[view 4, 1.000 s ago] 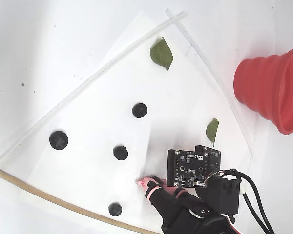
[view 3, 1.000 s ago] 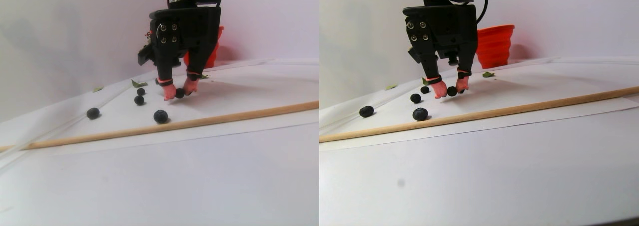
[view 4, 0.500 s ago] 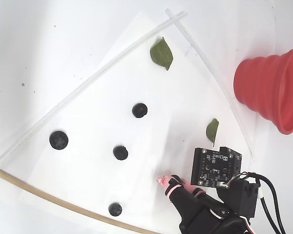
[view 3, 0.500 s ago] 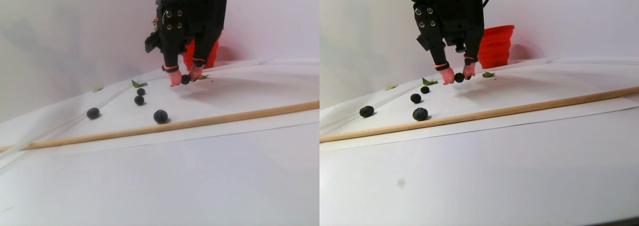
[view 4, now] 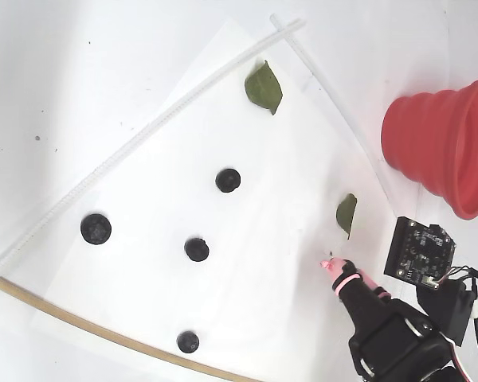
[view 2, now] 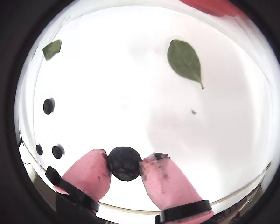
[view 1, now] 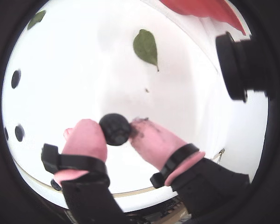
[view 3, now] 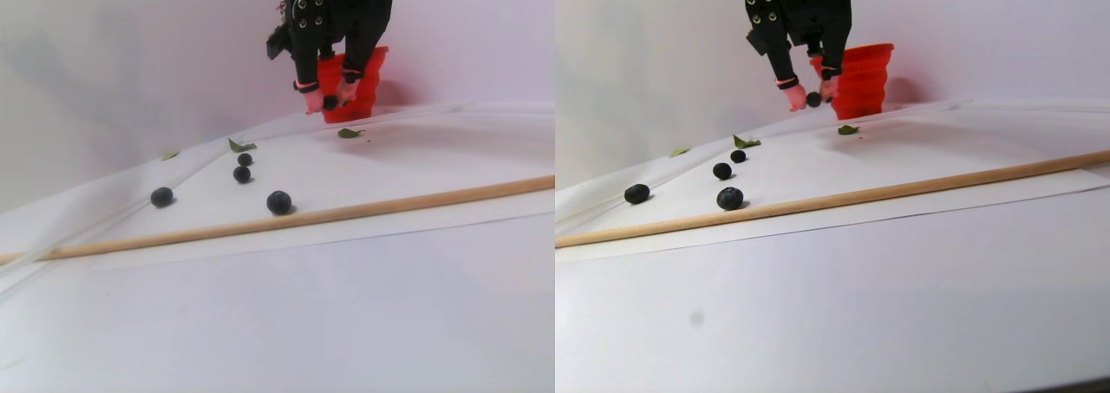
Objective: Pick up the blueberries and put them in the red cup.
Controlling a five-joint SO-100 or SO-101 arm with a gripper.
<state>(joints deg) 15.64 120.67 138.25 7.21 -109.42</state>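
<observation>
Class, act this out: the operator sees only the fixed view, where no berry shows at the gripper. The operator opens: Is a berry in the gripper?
Observer: Yes. Both wrist views show a berry pinched between the two pink fingertips.
Operator: Is it off the paper?
Observer: Yes. The stereo pair shows the gripper hanging clear above the paper.
Operator: Are the pads clean?
Observer: No. In a wrist view one pad carries dark smears.

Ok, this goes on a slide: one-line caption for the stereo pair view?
Gripper lifts one blueberry toward the red cup; four berries lie by the wooden stick.
</observation>
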